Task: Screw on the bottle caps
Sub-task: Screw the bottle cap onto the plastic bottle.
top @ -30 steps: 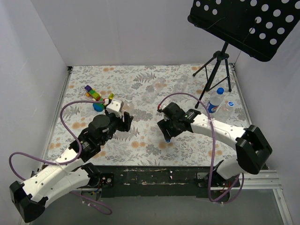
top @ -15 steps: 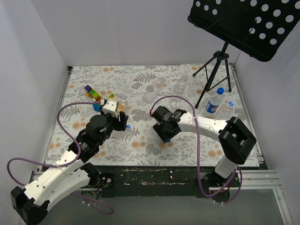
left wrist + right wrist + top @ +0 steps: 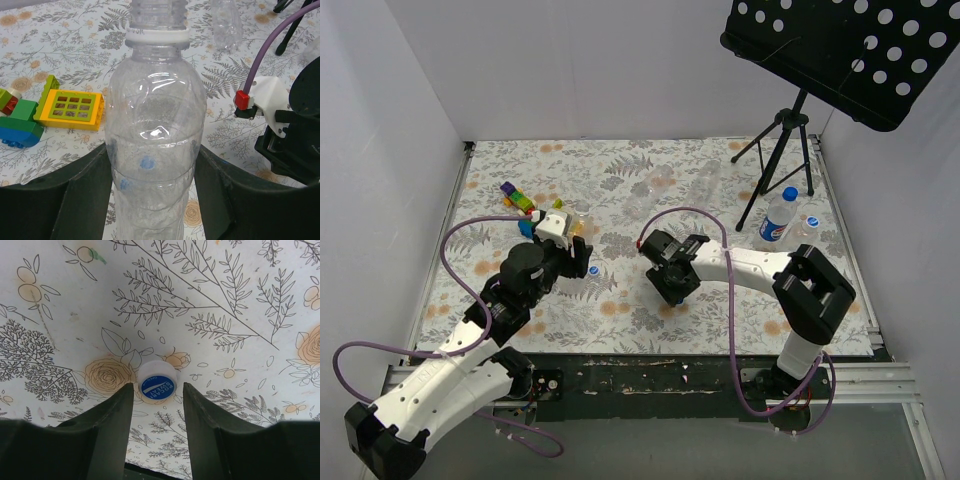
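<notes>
My left gripper (image 3: 152, 175) is shut on a clear uncapped bottle (image 3: 155, 100) with a white neck ring, held upright at the table's left-centre (image 3: 567, 243). A white bottle cap with a blue top (image 3: 157, 382) lies on the table. My right gripper (image 3: 157, 390) is open, with its fingertips (image 3: 122, 400) low on either side of the cap and a small gap left; from above this gripper (image 3: 670, 288) hides the cap. Another blue cap (image 3: 593, 269) lies beside the left gripper. A labelled bottle (image 3: 778, 216) with a blue cap stands at the right.
Colourful toy blocks (image 3: 523, 203) lie behind the left gripper and show in the left wrist view (image 3: 70, 105). Clear bottles (image 3: 704, 180) lie toward the back. A black tripod (image 3: 782, 140) with a perforated music stand (image 3: 840, 50) stands at the back right.
My right gripper has moved down over the white cap, and its jaws have narrowed. The left arm has shifted slightly left with the bottle.
</notes>
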`<state>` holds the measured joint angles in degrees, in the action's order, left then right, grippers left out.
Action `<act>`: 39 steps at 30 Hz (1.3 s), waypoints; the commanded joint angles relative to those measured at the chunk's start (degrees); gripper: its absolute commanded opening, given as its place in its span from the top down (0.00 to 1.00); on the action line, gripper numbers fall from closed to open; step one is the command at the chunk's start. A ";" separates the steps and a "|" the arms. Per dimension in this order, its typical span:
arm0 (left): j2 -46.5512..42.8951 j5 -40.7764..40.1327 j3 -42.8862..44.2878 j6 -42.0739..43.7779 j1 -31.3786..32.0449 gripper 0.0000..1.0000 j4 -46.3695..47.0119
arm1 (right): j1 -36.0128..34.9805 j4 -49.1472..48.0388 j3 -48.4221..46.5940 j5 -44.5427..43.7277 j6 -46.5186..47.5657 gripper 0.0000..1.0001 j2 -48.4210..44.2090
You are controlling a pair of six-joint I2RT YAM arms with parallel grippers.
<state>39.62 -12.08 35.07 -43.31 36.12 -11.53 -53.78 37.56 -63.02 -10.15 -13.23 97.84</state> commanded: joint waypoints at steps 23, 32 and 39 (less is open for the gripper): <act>-0.24 5.92 -0.62 0.68 -2.02 0.77 2.04 | -0.71 0.41 -2.37 -1.62 0.84 0.61 1.21; -3.40 21.81 -3.16 8.05 -2.10 0.75 5.63 | -0.71 -0.03 -1.40 1.53 3.74 0.78 -6.77; -4.99 36.84 -5.71 13.60 -2.02 0.73 8.54 | -0.80 0.23 -2.80 9.26 9.62 0.78 -20.74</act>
<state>35.33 12.40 30.37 -34.63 34.24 -6.48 -54.15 37.54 -63.35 -6.44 -8.19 84.64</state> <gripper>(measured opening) 0.573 0.391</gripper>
